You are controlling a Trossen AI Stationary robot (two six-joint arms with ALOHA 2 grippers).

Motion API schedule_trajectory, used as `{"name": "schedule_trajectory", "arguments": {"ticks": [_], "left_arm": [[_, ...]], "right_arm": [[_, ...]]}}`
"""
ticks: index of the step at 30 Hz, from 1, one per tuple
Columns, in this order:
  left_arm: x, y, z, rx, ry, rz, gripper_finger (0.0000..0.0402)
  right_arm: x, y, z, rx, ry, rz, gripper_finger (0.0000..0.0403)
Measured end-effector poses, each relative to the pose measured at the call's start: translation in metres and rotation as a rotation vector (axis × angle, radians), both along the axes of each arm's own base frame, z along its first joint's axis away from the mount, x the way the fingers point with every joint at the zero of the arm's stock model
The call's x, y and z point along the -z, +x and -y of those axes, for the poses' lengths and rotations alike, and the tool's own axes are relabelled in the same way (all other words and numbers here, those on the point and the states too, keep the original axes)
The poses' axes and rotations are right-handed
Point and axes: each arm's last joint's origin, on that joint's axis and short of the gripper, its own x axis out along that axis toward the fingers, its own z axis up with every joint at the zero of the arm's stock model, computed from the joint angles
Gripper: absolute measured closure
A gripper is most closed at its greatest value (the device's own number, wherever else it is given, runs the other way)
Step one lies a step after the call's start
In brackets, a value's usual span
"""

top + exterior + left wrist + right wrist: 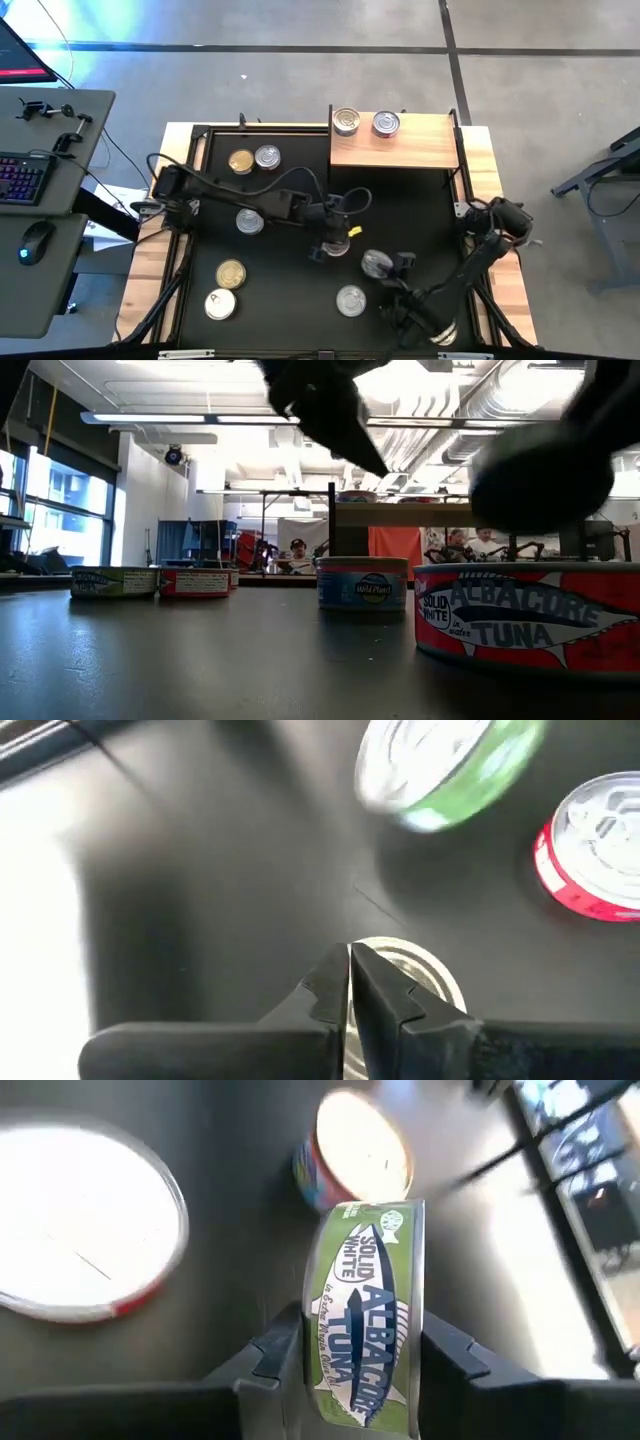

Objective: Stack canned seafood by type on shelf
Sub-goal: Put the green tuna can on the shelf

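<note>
Tins of seafood lie scattered around the shelf [395, 140], a light-wood board at the far edge of the black table [420, 210]. Two silver-topped tins [346, 122] sit side by side on the board's far left part. Just left of the shelf, on the table, a gold-topped tin [241, 162] touches a silver one [267, 156]. Nearer the front, well away from the shelf, lie another silver tin [250, 222], a gold one [230, 273], a pale-topped one [220, 303] and a silver one [351, 300].

The left gripper [348, 982] hangs low over a tin [435, 978] in front of the shelf, its fingers pressed together above the lid; the arm reaches in from the table's left side. The right gripper [362, 1345], also in front of the shelf and right of the left one, pinches a green-labelled albacore tuna tin [362, 1315] by its flat faces, holding it on edge above the table. A red-banded tin [85, 1225] and a gold-lidded tin [360, 1148] lie beneath it.
</note>
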Motion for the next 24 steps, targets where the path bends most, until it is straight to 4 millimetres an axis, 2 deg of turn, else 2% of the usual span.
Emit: {"name": "schedule_trajectory", "arguments": {"ticks": [5,9,13,17,20,24], "left_arm": [[0.016,-0.031,0.008,-0.026,-0.079,0.09,0.0401],[0.021,-0.06,0.023,-0.019,-0.166,0.206,0.0401],[0.02,-0.093,0.035,-0.013,-0.255,0.323,0.0401],[0.021,-0.126,0.04,-0.036,-0.306,0.418,0.0401],[0.025,-0.147,0.04,-0.084,-0.308,0.47,0.0401],[0.031,-0.166,0.04,-0.118,-0.319,0.537,0.0401]], "right_arm": [[-0.037,-0.003,-0.009,-0.044,-0.101,0.07,0.0294],[-0.066,0.0,0.011,-0.018,-0.221,0.148,0.0294],[-0.092,-0.002,0.05,0.061,-0.229,0.182,0.0294],[-0.112,-0.006,0.093,0.14,-0.18,0.142,0.0294],[-0.118,-0.007,0.129,0.205,-0.191,0.086,0.0294],[-0.115,0.001,0.183,0.324,-0.235,-0.066,0.0294]]}}
